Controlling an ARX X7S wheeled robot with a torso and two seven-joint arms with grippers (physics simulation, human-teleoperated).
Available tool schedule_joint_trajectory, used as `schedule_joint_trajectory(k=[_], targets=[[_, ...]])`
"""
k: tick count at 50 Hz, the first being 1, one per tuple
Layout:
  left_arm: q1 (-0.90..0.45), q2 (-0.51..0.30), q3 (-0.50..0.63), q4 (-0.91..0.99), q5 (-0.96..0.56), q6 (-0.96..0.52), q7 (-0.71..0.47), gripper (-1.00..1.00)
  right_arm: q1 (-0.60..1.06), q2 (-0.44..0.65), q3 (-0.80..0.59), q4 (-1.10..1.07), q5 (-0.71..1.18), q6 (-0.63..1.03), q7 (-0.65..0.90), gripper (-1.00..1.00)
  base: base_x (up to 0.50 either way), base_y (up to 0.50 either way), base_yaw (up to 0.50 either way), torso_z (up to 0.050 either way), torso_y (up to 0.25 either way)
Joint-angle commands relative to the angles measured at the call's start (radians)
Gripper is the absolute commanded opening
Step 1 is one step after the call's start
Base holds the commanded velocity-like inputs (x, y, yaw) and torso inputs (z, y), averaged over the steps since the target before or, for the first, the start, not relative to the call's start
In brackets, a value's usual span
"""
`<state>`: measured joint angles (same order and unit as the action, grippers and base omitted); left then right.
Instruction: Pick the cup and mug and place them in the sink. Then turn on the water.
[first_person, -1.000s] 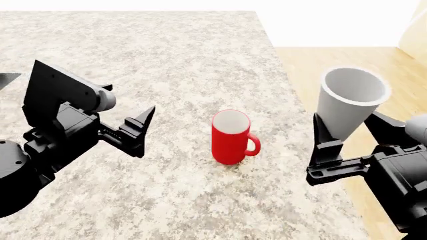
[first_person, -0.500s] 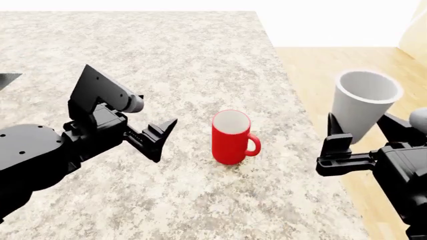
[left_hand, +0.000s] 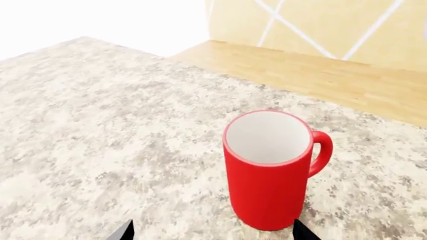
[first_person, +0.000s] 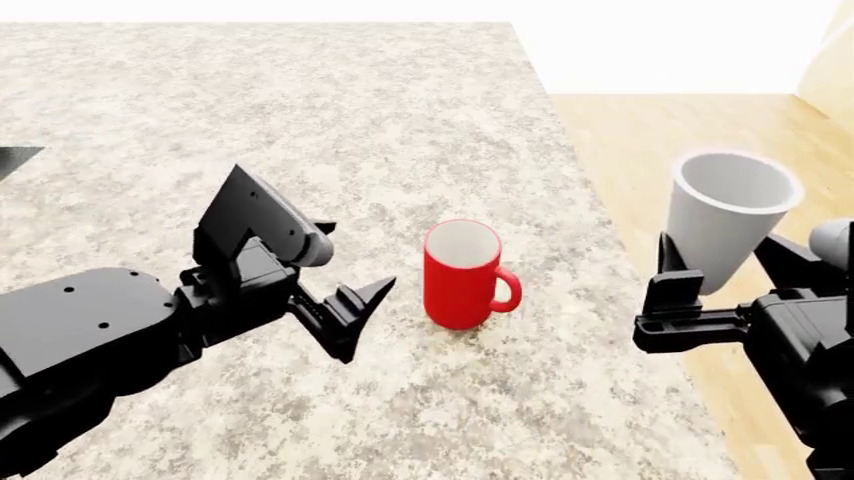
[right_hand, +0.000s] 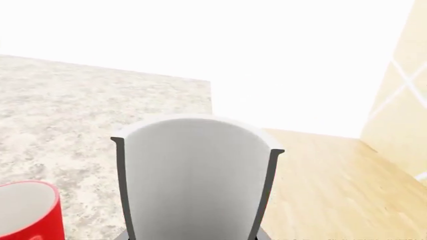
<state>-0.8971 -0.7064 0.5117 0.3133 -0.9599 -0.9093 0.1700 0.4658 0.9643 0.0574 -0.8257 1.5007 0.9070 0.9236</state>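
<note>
Mug (first_person: 463, 275) upright on speckled bench (first_person: 334, 110), handle turned away from left gripper (first_person: 350, 312). Left fingers (first_person: 363, 297) spread open, just beside mug, not touching. Right gripper (first_person: 714, 290) off bench edge, fingers clamped on cup (first_person: 725, 228), held upright above wooden floor (first_person: 667, 130).

i see a speckled stone countertop (first_person: 334, 110) with only the red mug (first_person: 462, 275) standing upright on it, near the counter's right edge, handle turned toward that edge.
</note>
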Motion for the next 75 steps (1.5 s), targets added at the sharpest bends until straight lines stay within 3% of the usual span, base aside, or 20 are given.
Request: schedule_joint_trajectory(k=[1,26,75], targets=[[0.013,0.019,0.031,-0.005,0.016,0.013,0.020,1.00,0.001,0.000,0.005,0.000,-0.022,0.005,-0.006,-1.00,0.00,0.00,0.00,0.000,0.000],[-0.049,0.125,0.108,-0.125,0.074,0.036,0.073,1.00,0.011,-0.007,-0.012,0.013,-0.033,0.004,-0.009,-1.00,0.00,0.00,0.00,0.000,0.000],[-0.069,0.209,0.176,-0.220,0.115,0.080,0.130,1.00,-0.029,-0.013,-0.014,0.018,-0.079,-0.019,-0.046,-1.00,0.00,0.00,0.00,0.000,0.000]])
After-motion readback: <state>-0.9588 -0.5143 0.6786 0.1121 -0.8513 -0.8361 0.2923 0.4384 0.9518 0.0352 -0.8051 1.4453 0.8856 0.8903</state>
